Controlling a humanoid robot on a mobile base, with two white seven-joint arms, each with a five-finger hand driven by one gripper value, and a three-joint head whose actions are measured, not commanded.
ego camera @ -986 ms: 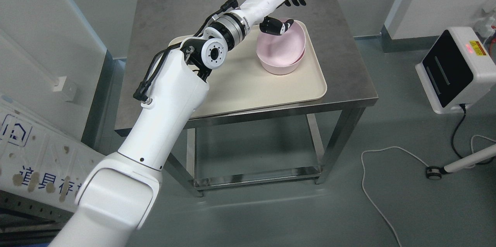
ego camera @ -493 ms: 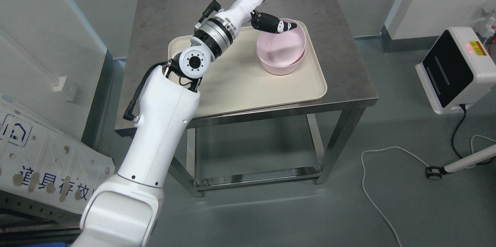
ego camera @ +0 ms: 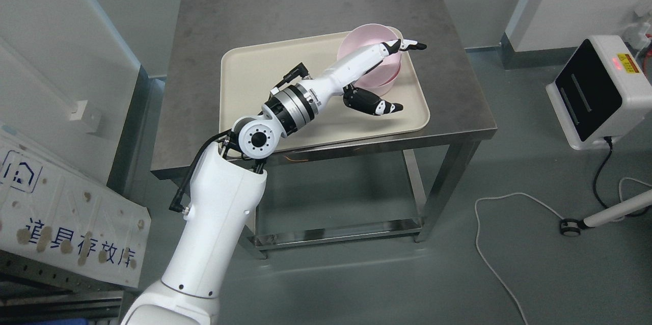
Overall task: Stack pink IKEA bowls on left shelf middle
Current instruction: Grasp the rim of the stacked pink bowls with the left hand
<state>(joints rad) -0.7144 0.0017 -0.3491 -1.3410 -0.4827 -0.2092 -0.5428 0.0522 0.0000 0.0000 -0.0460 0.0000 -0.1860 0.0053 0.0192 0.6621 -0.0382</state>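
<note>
On tray (ego camera: 265,68), at table's 1 o'clock corner: pink bowls (ego camera: 365,42), nested, upright. Left hand (ego camera: 389,78) over them, fingers (ego camera: 407,45) spread across rim toward 2 o'clock, thumb (ego camera: 374,105) splayed low at bowls' 6 o'clock; holding nothing. Bowls sit between fingers and thumb, slightly toward 11 o'clock of palm. Contact with bowl wall: can't tell. Right arm not visible, so left hand is only candidate. Grasp likely needs thumb closing up toward 12.

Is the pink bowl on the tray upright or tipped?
Upright. The pink bowl stands on the tray, opening facing the camera; left hand spans it.
</note>
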